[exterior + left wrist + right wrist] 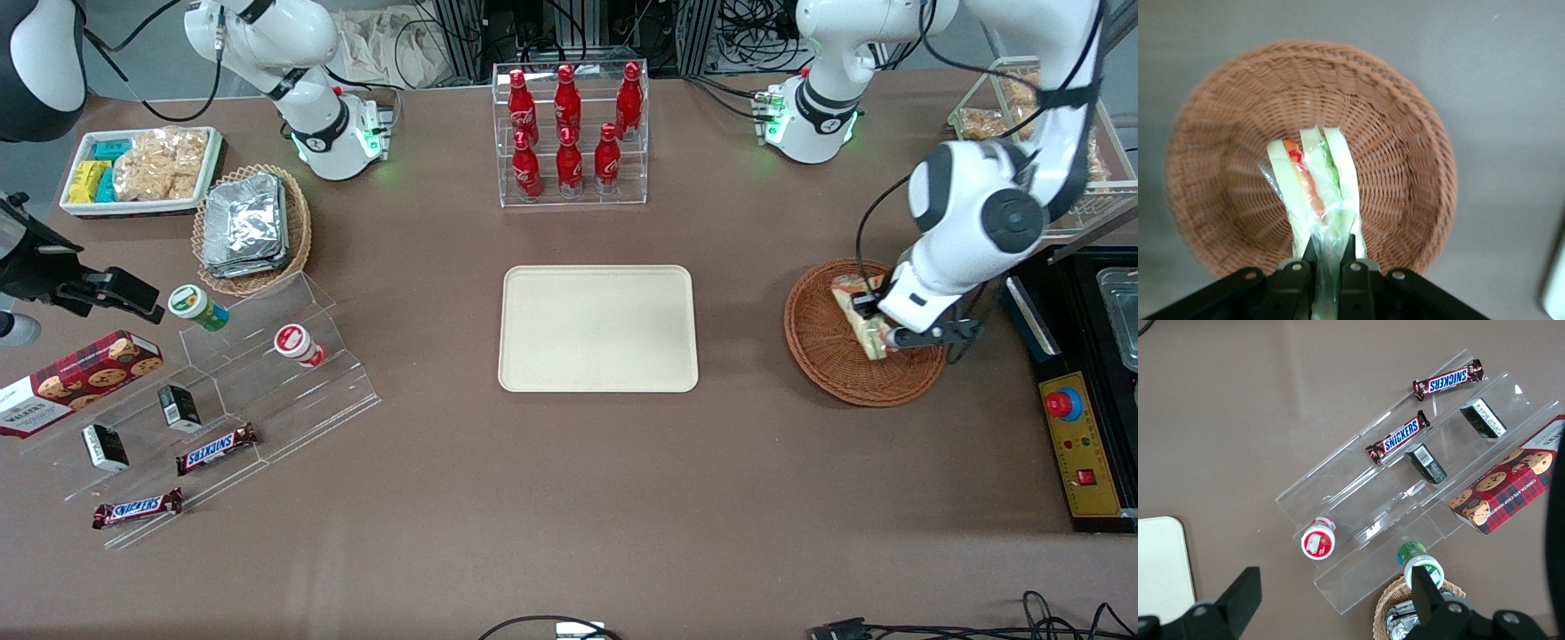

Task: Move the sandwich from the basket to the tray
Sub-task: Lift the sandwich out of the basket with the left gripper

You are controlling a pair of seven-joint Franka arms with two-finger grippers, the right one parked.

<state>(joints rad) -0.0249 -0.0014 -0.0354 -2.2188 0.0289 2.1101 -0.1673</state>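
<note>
jaws (1329, 250) pinch sandwich (1315, 190) in basket (1405, 133)

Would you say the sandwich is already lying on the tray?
No, the sandwich is over the basket, pinched by the hand; the tray holds nothing.
</note>
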